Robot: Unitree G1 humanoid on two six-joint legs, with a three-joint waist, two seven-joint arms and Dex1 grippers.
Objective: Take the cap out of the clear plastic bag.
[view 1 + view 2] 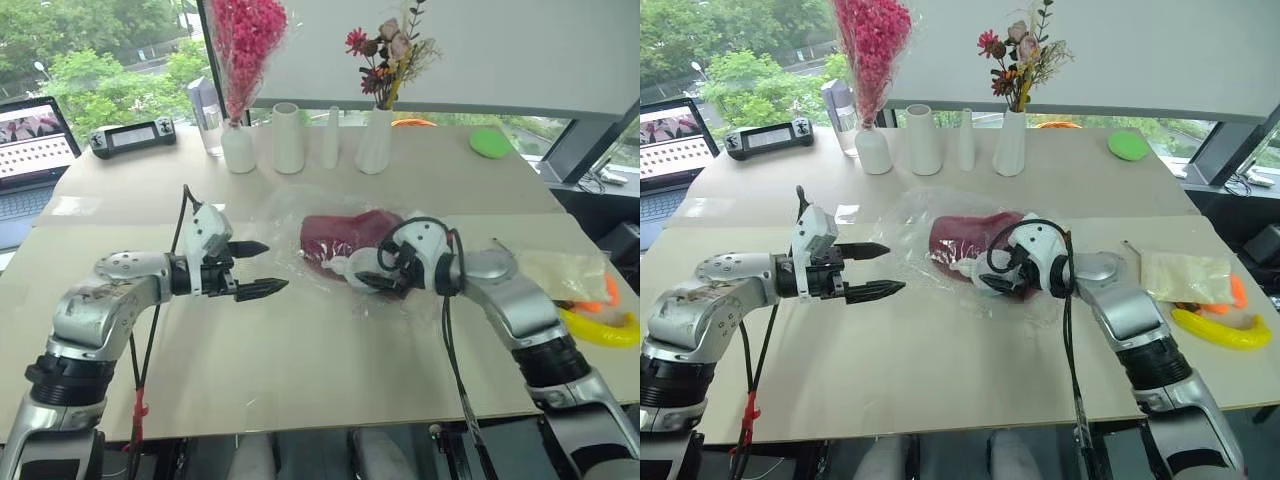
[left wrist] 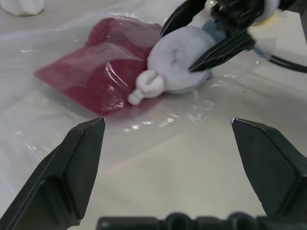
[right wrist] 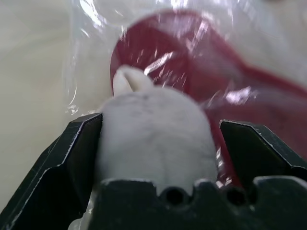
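The cap [image 1: 345, 238] lay inside the bag [image 1: 925, 215], so the task was barely begun. The right gripper [image 1: 995, 277] stood wide, a fuzzy toy [image 2: 180, 64] between its fingers, not clamped. The left gripper [image 1: 262, 269] gaped empty, the cap just ahead. Vases [image 1: 288, 138] lined the pale worktop [image 1: 300, 360] beyond, by a window.
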